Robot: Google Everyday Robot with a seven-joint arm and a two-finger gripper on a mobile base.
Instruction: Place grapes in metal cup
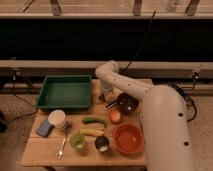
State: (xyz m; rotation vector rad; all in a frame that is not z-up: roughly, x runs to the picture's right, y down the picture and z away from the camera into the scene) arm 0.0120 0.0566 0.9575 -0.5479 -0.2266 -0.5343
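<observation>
My gripper (105, 96) hangs from the white arm and points down at the table just right of the green tray, next to the handle of the dark maroon bowl (126, 103). The grapes do not show clearly; the gripper and wrist cover that spot. The metal cup (102, 144), dark-walled with a pale inside, stands near the table's front edge, between the light green cup (77, 141) and the orange-red bowl (128, 138), well in front of the gripper.
A green tray (46, 98) sits at the back left. A white cup (56, 119) and a blue sponge (44, 128) stand at the left. A cucumber (94, 120), a banana (92, 132) and an orange fruit (115, 116) lie mid-table, and a spoon (61, 147) lies at the front left.
</observation>
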